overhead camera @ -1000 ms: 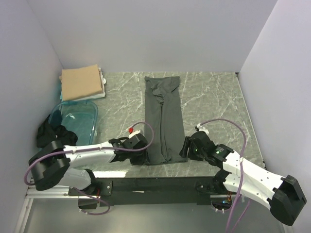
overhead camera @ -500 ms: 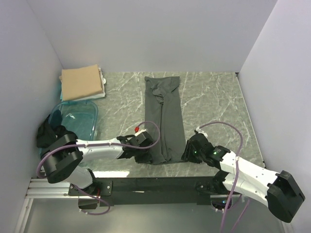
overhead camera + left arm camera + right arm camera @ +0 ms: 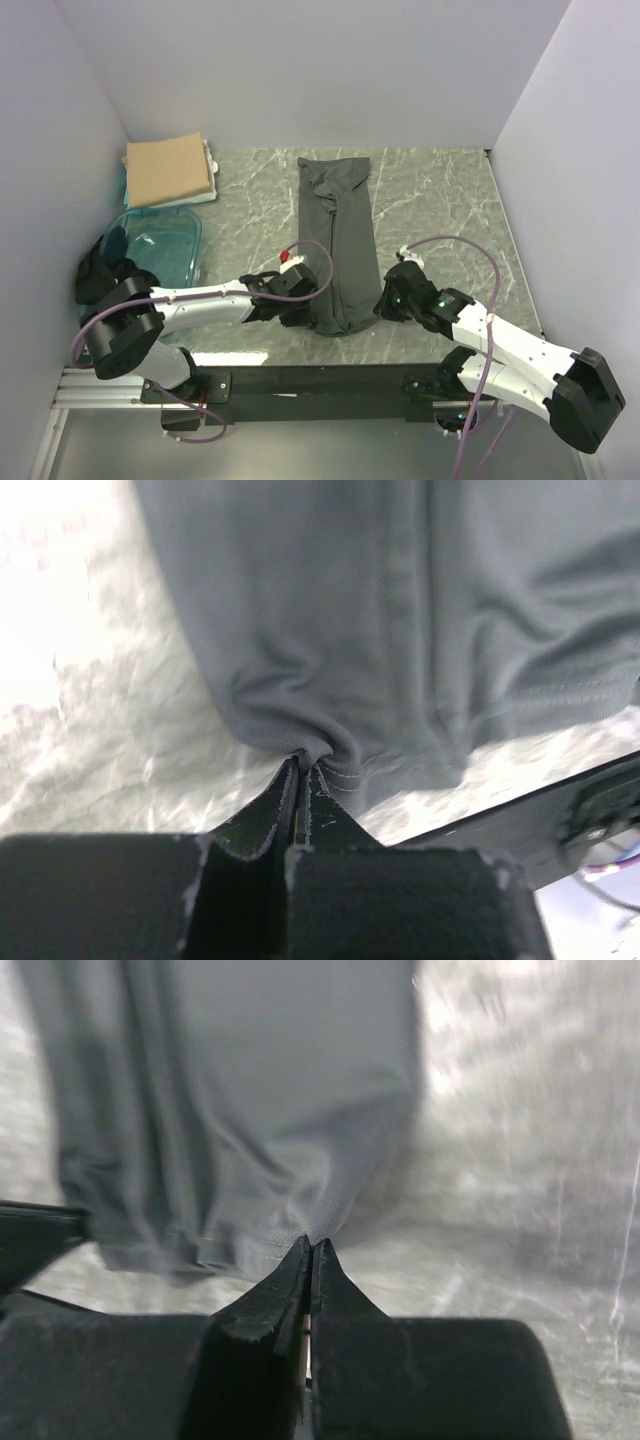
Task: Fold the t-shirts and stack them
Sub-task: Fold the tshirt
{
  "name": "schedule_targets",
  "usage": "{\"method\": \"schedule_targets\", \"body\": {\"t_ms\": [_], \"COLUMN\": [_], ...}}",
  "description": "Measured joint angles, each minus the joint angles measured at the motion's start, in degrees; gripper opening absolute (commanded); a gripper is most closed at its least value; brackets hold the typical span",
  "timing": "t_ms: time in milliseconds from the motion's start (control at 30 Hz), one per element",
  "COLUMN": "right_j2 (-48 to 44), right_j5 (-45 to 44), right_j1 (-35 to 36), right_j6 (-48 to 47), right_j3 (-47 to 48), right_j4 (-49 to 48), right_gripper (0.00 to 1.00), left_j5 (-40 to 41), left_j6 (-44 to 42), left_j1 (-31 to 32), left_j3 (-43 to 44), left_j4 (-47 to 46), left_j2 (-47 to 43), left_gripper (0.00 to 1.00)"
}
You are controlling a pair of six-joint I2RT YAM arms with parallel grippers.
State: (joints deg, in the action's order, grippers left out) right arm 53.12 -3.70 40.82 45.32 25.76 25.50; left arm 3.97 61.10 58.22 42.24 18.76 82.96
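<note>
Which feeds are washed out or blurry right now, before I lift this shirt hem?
Left wrist: glare blows out the marble table upper left, but the charcoal t-shirt weave at the left tool is sharp. Right wrist: soft throughout, table washed out upper right, cloth at the right tool blurred. Top external: evenly lit, clear.

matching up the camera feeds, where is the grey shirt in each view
top external: grey shirt is a long folded strip mid-table, its near end between the two arms.
left wrist: it fills the top and right, hem pinched in the left claw.
right wrist: it sits upper left, hem corner pinched in the right claw.
shared landmark: the marble table beside the shirt.
</note>
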Motion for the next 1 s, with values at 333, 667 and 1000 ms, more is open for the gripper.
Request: {"method": "schedule_targets", "body": {"t_ms": [333, 667, 1000], "right_j2": [6.4, 17.9, 26.9], "right_j5": [-6.8, -8.9, -9.3], "right_j1": [-1.6, -6.8, -11.3], "right_j6": [-5.4, -8.9, -11.5], "right_j3": [13.1, 24.9, 34.2], "right_j4": [-0.4, -4.3, -5.4], "right_gripper": [0.0, 0.0, 0.0], "left_j5": [2.7, 4.1, 5.4], "left_j6": [-3.1, -9.7, -17.2], "left_j1": [-8.2, -18.4, -22.3], "left_j3": [7.8, 20.2, 36.3], "left_j4": [0.9, 1.3, 4.3], "left_j2": [0.0, 4.2, 16.6], "left_gripper": [0.01, 0.01, 0.01]}}
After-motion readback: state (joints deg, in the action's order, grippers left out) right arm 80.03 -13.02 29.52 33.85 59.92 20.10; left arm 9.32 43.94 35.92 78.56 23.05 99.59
